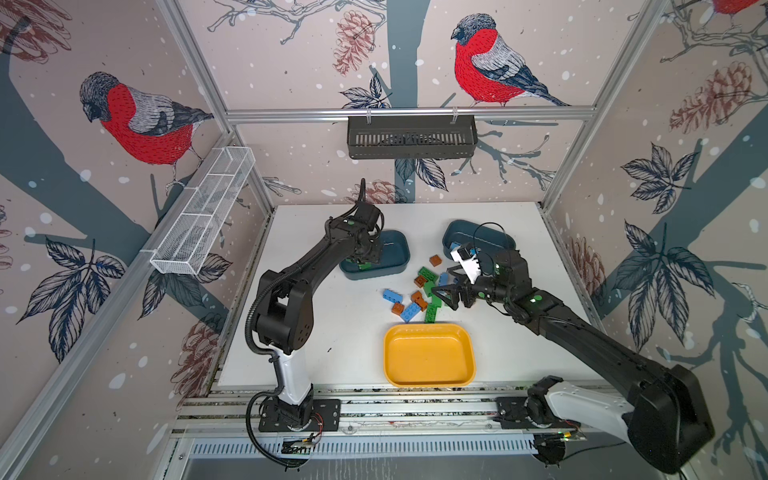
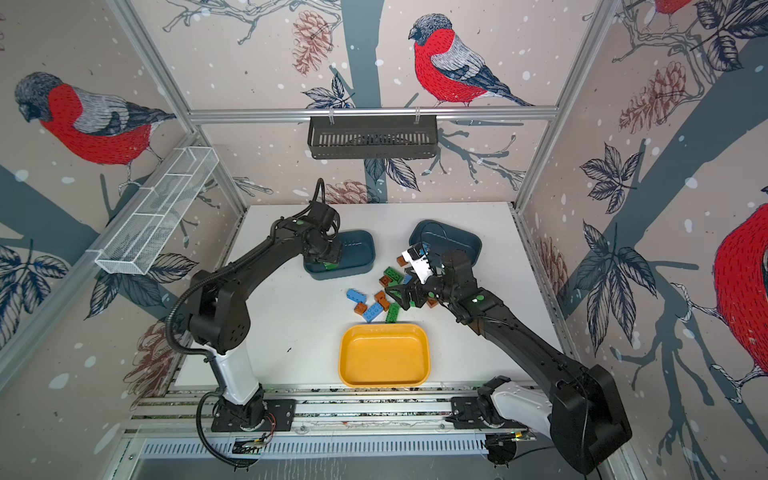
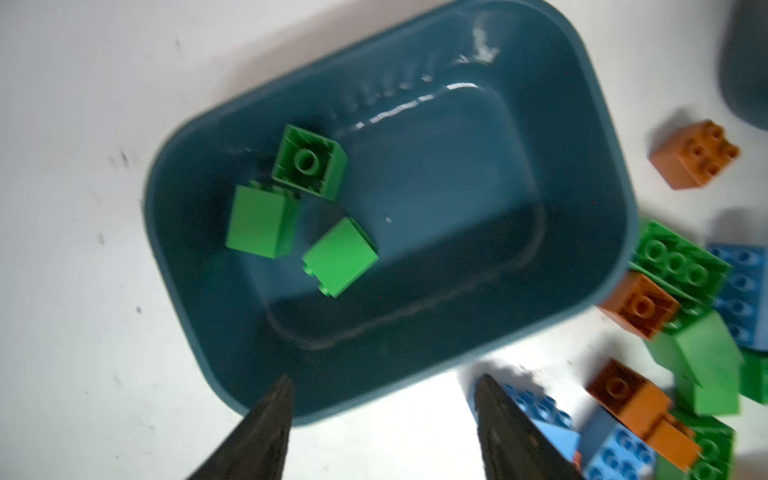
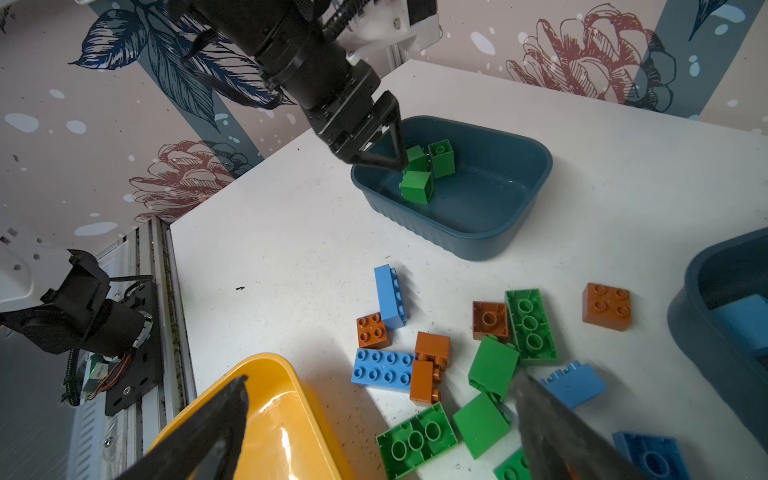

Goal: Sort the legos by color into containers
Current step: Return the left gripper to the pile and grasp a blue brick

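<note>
Glossy plastic yellow tray (image 1: 428,357); glossy teal tub (image 3: 436,166); matt, scuffed table (image 4: 291,249).

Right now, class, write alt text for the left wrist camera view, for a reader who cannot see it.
A dark teal tub on a white table holds three green legos, clustered toward one end. The left gripper hangs open and empty at the tub's edge, and loose green, blue and brown legos lie scattered on the table outside it.
</note>
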Controlling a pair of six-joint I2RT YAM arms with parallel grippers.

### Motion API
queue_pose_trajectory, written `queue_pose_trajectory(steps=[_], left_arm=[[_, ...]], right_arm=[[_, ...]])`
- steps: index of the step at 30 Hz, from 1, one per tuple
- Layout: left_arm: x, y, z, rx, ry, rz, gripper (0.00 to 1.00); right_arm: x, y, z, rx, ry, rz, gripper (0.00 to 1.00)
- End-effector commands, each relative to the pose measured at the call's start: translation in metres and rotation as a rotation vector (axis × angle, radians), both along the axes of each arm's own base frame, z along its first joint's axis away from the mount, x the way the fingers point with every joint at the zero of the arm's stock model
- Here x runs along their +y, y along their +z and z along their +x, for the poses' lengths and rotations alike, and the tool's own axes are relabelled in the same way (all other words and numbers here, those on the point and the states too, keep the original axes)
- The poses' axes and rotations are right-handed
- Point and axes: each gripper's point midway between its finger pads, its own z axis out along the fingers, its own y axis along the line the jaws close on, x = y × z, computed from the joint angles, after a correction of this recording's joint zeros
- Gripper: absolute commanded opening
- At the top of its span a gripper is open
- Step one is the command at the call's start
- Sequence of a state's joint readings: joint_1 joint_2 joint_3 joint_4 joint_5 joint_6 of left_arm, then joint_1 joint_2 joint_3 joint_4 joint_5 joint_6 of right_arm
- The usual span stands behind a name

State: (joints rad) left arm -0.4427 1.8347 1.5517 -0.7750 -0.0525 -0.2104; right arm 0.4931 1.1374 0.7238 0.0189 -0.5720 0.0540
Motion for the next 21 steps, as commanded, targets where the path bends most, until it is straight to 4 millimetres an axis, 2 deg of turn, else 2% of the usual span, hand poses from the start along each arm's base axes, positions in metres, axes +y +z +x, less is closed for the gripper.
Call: queue_pose_trajectory(steps=[1,2,8,14,18,21], left_arm=[[-0.022,-0.001,-0.026,0.029,0.096,-0.098,0.69],[-0.031,-0.005,-0.034,0.035,0.111,-0.137,0.69],[-0.051,-0.022,-0.06,0.08,0.338,-0.294,0.69],[-0.05,-0.038,-0.076,0.11,0.584,-0.345,0.68],[-0.053,-0.055,-0.083,0.167,0.686,-0.359,0.68],[-0.057,-0.061,-0.085,0.18,0.744,-0.349,0.68]], right_arm=[[-0.003,-0.003,0.002,-0.011,-0.006,-0.026,1.0],[-0.004,-0.003,0.002,-0.01,-0.007,-0.028,0.99],[-0.009,-0.003,0.001,-0.01,-0.015,-0.031,0.99],[-0.015,-0.006,-0.002,-0.006,-0.037,-0.025,0.99],[-0.017,-0.005,-0.003,-0.004,-0.042,-0.019,0.99],[-0.019,-0.005,-0.004,-0.007,-0.048,-0.018,0.99]])
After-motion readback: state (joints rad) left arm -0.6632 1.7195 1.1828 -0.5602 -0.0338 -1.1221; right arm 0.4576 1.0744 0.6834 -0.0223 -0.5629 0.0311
